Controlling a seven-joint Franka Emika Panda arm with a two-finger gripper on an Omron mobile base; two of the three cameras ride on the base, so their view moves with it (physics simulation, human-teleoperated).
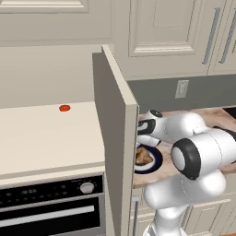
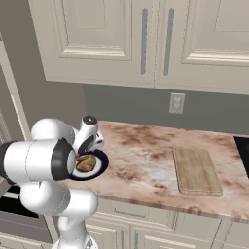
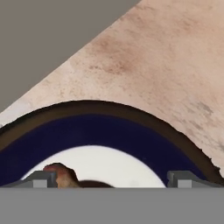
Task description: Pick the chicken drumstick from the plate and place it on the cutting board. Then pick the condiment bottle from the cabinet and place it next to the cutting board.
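Observation:
The plate has a navy rim and a white ring and lies on the marbled counter. The golden-brown chicken drumstick rests on it. In the hand view my gripper hovers close over the plate, open, its fingertips wide apart, with one end of the drumstick just inside the left tip. The left base view shows the plate below my hand. The tan cutting board lies well to the right of the plate. The cabinet door stands open. The condiment bottle is the small red thing in the open cabinet.
The small red condiment bottle sits on the cream shelf above a dark oven. A wall outlet is behind the counter. Upper cabinets with bar handles hang above. The open door's edge stands just left of my hand.

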